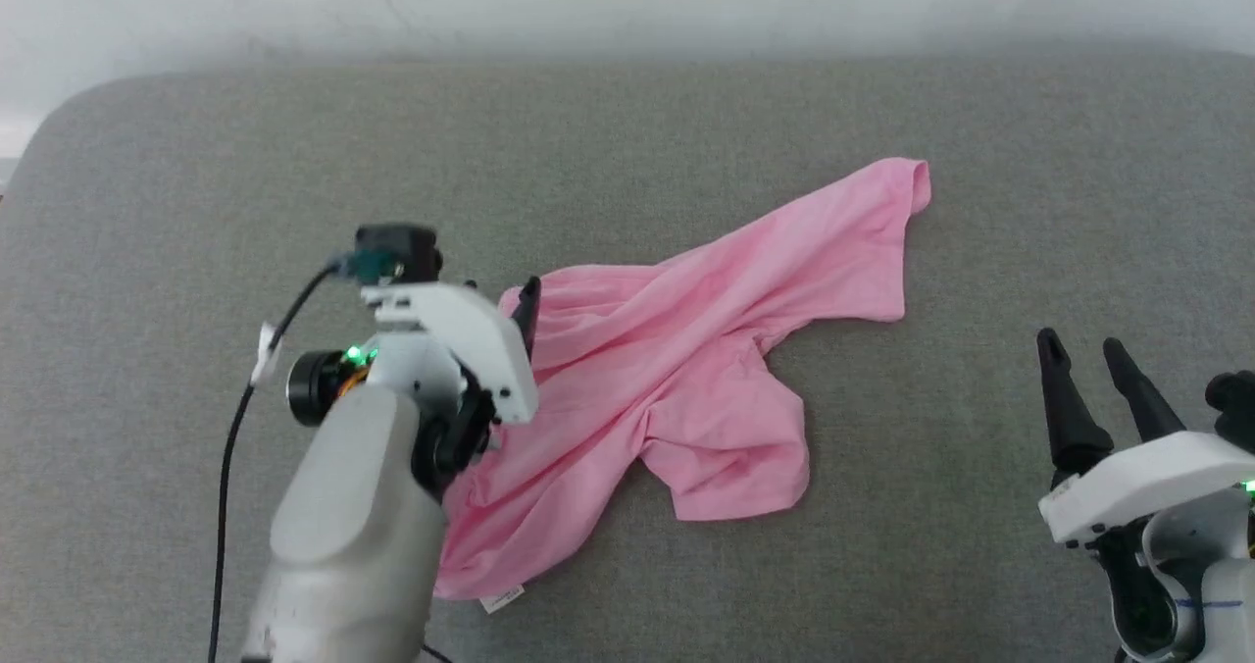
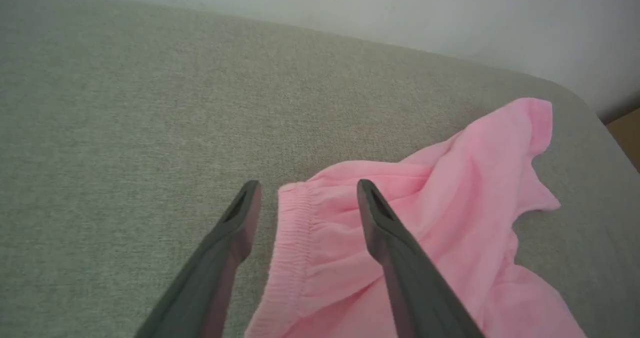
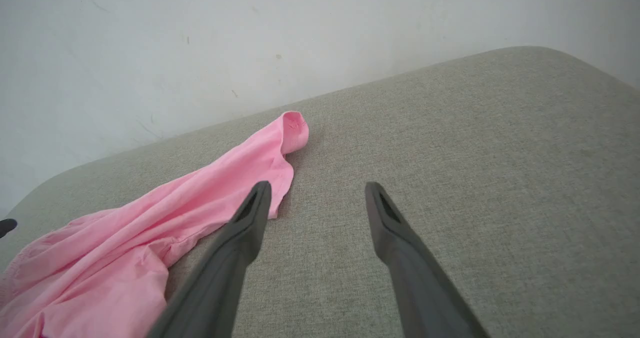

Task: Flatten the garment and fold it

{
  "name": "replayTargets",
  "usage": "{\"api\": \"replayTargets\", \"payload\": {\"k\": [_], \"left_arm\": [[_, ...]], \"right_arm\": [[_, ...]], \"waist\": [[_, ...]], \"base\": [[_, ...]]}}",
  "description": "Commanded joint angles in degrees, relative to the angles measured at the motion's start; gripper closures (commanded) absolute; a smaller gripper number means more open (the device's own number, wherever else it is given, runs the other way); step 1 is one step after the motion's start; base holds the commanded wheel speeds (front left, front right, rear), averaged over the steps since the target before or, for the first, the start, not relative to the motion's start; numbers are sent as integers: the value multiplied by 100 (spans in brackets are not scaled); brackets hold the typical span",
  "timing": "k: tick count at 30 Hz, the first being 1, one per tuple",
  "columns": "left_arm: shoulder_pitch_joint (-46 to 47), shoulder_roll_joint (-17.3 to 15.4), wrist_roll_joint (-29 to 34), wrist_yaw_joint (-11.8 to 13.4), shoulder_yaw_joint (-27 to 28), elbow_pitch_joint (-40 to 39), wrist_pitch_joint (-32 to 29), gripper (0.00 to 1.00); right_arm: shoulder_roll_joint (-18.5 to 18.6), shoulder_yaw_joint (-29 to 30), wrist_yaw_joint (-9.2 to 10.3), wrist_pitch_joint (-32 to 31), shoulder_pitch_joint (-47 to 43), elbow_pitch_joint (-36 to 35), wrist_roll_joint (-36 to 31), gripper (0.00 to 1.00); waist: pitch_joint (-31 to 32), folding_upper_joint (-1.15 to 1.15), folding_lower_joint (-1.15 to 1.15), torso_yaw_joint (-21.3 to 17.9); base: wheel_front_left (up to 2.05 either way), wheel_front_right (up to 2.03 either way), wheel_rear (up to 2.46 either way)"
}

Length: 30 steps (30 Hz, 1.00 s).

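Head view: the garment [image 1: 677, 369] lies rumpled mid-frame on the grey padded surface [image 1: 627, 124]. It runs from the lower left, where a small white label [image 1: 502, 599] pokes out, to the upper right, where one leg stretches to a point; the other leg flops at lower centre. Not flat, nothing folded, so I'd put flattening at its very start. The left gripper [image 1: 502, 290] sits left of centre over the cloth's upper-left corner, with one dark fingertip showing against the pink (the wrist hides the rest). The right gripper [image 1: 1080, 341] is at lower right, jaws apart, empty, over bare surface and well apart from the cloth. Left wrist view: jaws apart and straddling the corner of the gathered waistband [image 2: 290, 228], with the frame-left finger over grey and the frame-right one over pink. Nothing is pinched; can't tell if the tips touch. Likely aimed there because the elastic edge gives a firm hold for pulling the cloth out. Right wrist view: jaws apart, holding nothing. The garment fills the lower left of the frame, its far leg tip above and slightly right of the frame-left finger's tip. Looks parked, lined up roughly toward that leg hem, the probable second pull point.
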<state>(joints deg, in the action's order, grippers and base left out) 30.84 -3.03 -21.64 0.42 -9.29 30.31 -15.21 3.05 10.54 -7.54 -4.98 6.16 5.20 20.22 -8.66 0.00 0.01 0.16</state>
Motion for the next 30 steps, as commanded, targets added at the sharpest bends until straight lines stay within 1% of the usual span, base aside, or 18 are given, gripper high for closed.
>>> {"api": "replayTargets", "payload": {"k": [1, 3, 6, 8, 9, 10, 11, 12, 15, 18, 20, 23, 26, 27, 28, 29, 30], "left_arm": [[259, -20, 1, 157, -23, 183, -383, 0], [587, -64, 73, 371, -73, 460, -961, 0], [866, -141, 238, 647, -169, 802, -1477, 0], [907, -137, 244, 758, -206, 987, -1759, 0], [910, -127, 224, 761, -229, 1047, -1861, 0], [909, -117, 187, 745, -235, 1074, -1908, 27], [903, -102, 120, 734, -211, 1072, -1898, 75], [896, -92, 86, 708, -217, 1063, -1866, 100], [939, -81, -64, 712, -44, 928, -1433, 100], [1024, -90, -310, 826, 348, 697, -805, 100], [1054, -156, -431, 930, 614, 567, -443, 100], [968, -310, -574, 1148, 963, 533, -221, 100], [751, -400, -699, 1357, 1214, 616, -202, 100], [680, -400, -728, 1361, 1231, 647, -230, 91], [624, -377, -771, 1328, 1230, 662, -260, 53], [581, -343, -822, 1285, 1227, 653, -277, 0], [557, -310, -874, 1245, 1237, 626, -249, 0]], "right_arm": [[-16, -26, 5, -1, 106, -57, -4, 0], [-16, -54, 5, -4, 186, -102, 3, 0], [-16, -69, 5, 20, 267, -143, 42, 0], [-16, -59, 5, 38, 293, -142, 64, 0], [-16, -45, 5, 52, 305, -143, 66, 0], [-16, -23, 5, 65, 313, -142, 68, 0], [-16, 6, 5, 80, 320, -142, 65, 0], [-17, 31, 5, 92, 325, -141, 63, 0], [-17, 79, 5, 114, 331, -135, 54, 0], [-17, 50, 5, 108, 351, -129, 46, 0], [-17, 14, 5, 104, 375, -125, 50, 0], [-17, -60, 5, 96, 406, -111, 55, 0], [-17, -103, 5, 89, 409, -104, 53, 0], [-17, -108, 5, 83, 402, -102, 52, 0], [-17, -106, 5, 77, 393, -102, 46, 0], [-17, -96, 5, 68, 381, -103, 36, 0], [-17, -90, 5, 53, 373, -103, 25, 0]], "waist": [[-184, 0, -1, -88], [-307, 0, -1, -163], [-463, 0, -1, -278], [-534, 0, -1, -336], [-565, 0, -1, -358], [-592, 0, -1, -372], [-609, 0, -1, -375], [-624, 0, -1, -376], [-650, 0, -1, -356], [-653, 0, -1, -326], [-658, 0, -1, -305], [-658, 0, -1, -273], [-656, 0, -1, -225], [-651, 0, -1, -196], [-645, 0, -1, -161], [-636, 0, -1, -120], [-625, 0, -1, -82]], "base": [[0, 0, 0], [0, 0, 0], [0, 0, 0], [0, 0, 0], [0, 0, 0], [0, 0, 0], [0, 0, 0], [0, 0, 0], [0, 0, 0], [0, 0, 0], [0, 0, 0], [0, 0, 0], [0, 0, 0], [0, 0, 0], [0, 0, 0], [0, 0, 0], [0, 0, 0]]}}
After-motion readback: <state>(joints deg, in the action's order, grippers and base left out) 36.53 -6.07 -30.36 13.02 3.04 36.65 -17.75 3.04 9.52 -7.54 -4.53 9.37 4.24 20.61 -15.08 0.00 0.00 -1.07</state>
